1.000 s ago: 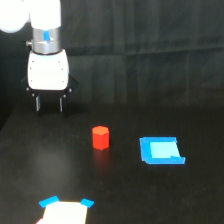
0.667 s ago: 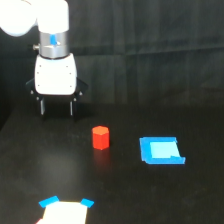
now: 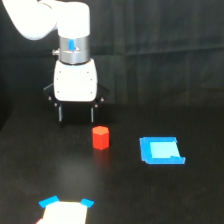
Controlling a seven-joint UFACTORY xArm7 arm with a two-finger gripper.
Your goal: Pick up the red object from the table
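The red object [image 3: 100, 137] is a small red-orange hexagonal block standing upright on the black table [image 3: 150, 195], near the middle of the exterior view. My gripper [image 3: 76, 114] hangs from the white arm just behind and to the exterior view's left of the block. Its two dark fingers point down, spread apart, with nothing between them. The fingertips are above the table, about level with the block's top, and do not touch the block.
A flat blue square piece [image 3: 161, 150] lies on the table to the exterior view's right of the block. A white piece with blue corners [image 3: 65, 210] lies at the bottom edge, left of centre. A dark curtain forms the background.
The arm and gripper have moved toward the exterior view's right and closer to the red block. The block and the blue pieces have not moved.
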